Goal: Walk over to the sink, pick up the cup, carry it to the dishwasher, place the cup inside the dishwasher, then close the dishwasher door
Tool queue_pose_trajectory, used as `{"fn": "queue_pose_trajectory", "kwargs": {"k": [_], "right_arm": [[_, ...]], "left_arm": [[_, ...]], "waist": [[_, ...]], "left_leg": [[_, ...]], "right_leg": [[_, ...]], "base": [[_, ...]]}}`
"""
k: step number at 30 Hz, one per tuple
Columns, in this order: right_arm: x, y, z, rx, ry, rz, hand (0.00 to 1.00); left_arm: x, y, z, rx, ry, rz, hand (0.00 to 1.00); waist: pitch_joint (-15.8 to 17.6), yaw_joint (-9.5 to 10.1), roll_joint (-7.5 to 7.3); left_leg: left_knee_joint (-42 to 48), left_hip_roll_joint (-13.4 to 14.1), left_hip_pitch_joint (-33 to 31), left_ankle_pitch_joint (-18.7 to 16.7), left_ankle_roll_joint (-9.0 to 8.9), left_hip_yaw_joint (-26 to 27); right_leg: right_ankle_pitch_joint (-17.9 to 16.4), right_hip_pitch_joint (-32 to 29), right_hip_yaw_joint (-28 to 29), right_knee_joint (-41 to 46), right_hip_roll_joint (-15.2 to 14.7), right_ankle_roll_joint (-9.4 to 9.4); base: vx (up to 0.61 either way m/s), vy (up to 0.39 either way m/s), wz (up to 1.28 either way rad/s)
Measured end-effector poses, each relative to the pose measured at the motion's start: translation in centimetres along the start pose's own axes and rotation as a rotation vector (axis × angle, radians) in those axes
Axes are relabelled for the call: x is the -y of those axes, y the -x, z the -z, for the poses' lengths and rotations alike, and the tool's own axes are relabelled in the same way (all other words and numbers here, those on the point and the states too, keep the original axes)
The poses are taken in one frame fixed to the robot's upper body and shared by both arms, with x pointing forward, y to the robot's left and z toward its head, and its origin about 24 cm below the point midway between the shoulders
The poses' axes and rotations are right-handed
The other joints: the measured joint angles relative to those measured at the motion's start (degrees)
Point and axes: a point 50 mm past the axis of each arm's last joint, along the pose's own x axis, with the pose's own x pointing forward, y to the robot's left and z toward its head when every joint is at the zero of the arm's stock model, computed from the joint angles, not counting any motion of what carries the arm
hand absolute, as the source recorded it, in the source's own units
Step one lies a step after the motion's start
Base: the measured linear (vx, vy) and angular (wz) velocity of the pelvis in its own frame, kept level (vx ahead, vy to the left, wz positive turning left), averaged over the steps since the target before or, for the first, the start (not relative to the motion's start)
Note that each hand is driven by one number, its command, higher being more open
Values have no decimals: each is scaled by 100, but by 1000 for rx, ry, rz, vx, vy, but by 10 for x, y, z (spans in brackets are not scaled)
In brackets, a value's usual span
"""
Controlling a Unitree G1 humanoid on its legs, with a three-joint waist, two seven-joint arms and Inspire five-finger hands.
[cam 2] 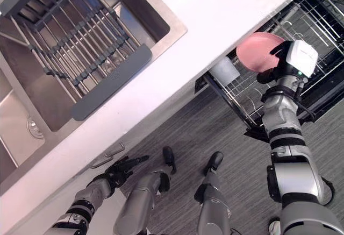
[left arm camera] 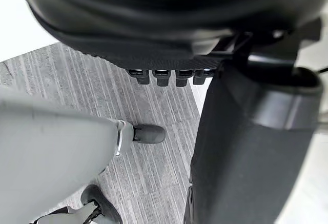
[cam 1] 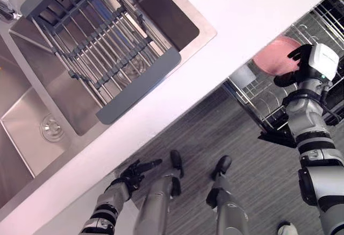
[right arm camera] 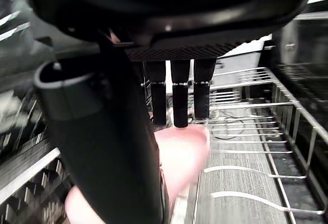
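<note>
A pink plate (cam 1: 269, 57) hangs over the pulled-out wire rack (cam 1: 257, 99) of the dishwasher, under the counter's edge at the right. My right hand (cam 1: 300, 65) is shut on it, thumb on one side and fingers (right arm camera: 180, 101) on the other, as the right wrist view shows with the plate (right arm camera: 182, 155) between them and the rack's wires beyond. My left hand (cam 1: 130, 173) hangs low beside the counter front at the lower left, fingers relaxed and holding nothing.
A white cup (cam 2: 224, 70) stands in the rack near the pink plate. The steel sink (cam 1: 32, 111) at the upper left has a grey roll-up drying rack (cam 1: 102, 41) across it. The white counter (cam 1: 236, 9) runs diagonally between sink and dishwasher. Grey floor lies below.
</note>
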Motion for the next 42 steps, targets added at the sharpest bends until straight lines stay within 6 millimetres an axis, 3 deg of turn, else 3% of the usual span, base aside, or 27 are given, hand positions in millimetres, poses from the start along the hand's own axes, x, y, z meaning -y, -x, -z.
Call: {"fn": "queue_pose_trajectory", "kwargs": {"k": [7, 10, 12, 13, 16, 18, 19, 22, 24, 27, 31, 39, 42], "right_arm": [[38, 16, 5, 77, -269, 137, 100], [37, 29, 17, 53, -344, 134, 100], [26, 48, 42, -36, -399, 103, 100], [24, 52, 51, -67, -415, 99, 100], [24, 76, 101, -248, -474, 108, 100], [26, 87, 120, -336, -536, 136, 100], [27, 90, 126, -364, -557, 148, 0], [32, 94, 145, -472, -686, 224, 0], [32, 87, 151, -536, -785, 262, 0], [29, 72, 147, -596, -905, 254, 0], [25, 52, 120, -562, -1032, 175, 0], [58, -1, 50, -257, -1038, 46, 0], [62, -8, 56, -288, -1007, 59, 0]], "left_arm": [[-16, 9, 23, -29, 27, -18, 100], [-26, 14, 42, -80, 37, -46, 100], [-37, 23, 70, -153, 38, -86, 100], [-38, 24, 75, -166, 43, -91, 100], [-46, 33, 101, -238, 44, -114, 100], [-52, 38, 110, -260, 38, -130, 100], [-54, 39, 112, -261, 32, -134, 100], [-58, 40, 114, -250, 24, -135, 100], [-56, 39, 113, -240, 40, -124, 100], [-50, 36, 110, -210, 104, -91, 100], [-45, 31, 102, -176, 114, -76, 100], [-12, 21, 93, -151, 110, 28, 100], [-8, 21, 95, -164, 115, 40, 100]], "waist": [[-25, -166, -31], [-90, -230, -115], [-374, -341, -213], [-427, -354, -226], [-808, -476, -279], [-995, -530, -304], [-1036, -550, -302], [-1090, -615, -317], [-1013, -720, -212], [-532, -830, 77], [-213, -734, 301], [-6, -503, 833], [-14, -455, 937]], "left_leg": [[-197, -10, 503, -23, -33, 101], [-340, -20, 797, -20, -43, 208], [-511, -37, 1073, -20, -78, 267], [-539, -36, 1153, -24, -86, 284], [-678, -42, 1531, -16, -113, 304], [-744, -47, 1700, -21, -123, 344], [-768, -52, 1742, -21, -125, 355], [-857, -126, 1663, -43, -156, 524], [-879, -188, 1356, 41, -103, 629], [-920, -202, 1033, 204, -91, 687], [-1092, -201, 660, 484, -28, 757], [-1085, -359, 463, 569, 48, 325], [-1097, -469, 455, 632, 46, -55]], "right_leg": [[-5, 339, 150, 2, 4, 4], [-24, 517, 237, -5, 6, 29], [-55, 688, 285, -17, 13, 64], [-60, 747, 299, -17, 19, 63], [-65, 1049, 313, -16, 34, 65], [-65, 1157, 345, -9, 37, 65], [-65, 1179, 364, -2, 35, 65], [-149, 943, 532, 93, -62, 91], [-188, 529, 646, 178, -168, 121], [-101, 98, 773, 248, -179, 90], [171, -353, 865, 103, -105, 20], [248, -432, 739, 63, -190, 34], [189, -415, 606, 195, -307, 96]], "base": [[1, 51, -10], [19, 31, -20], [63, 19, -15], [79, 16, -16], [65, 19, -5], [16, 26, -10], [-3, 26, -12], [-96, 50, -26], [-167, 46, -21], [-119, -3, -13], [-43, -52, -10], [23, -1, 10], [37, 29, 26]]}}
